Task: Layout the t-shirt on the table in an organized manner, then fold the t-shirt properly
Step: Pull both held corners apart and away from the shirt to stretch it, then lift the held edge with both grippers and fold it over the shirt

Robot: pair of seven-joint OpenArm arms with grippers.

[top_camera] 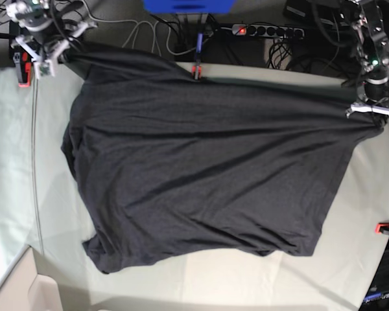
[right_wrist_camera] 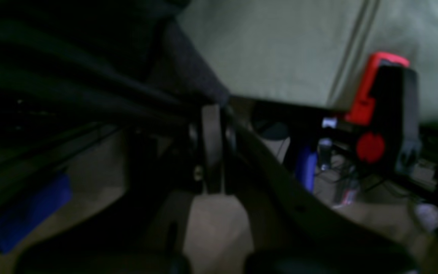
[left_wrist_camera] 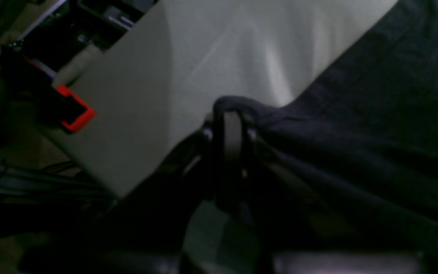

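charcoal t-shirt plain side up, long axis across table, corners clenched in left gripper and right gripper

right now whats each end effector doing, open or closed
left end effector: closed on a corner of the t-shirt
right end effector: closed on the t-shirt's other far corner

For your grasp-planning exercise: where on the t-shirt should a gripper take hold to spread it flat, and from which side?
Grip the t-shirt at its far corners, coming from the table's far edge. It stretches taut between them, where the right gripper and left gripper are shut on it; its near edge lies rumpled.
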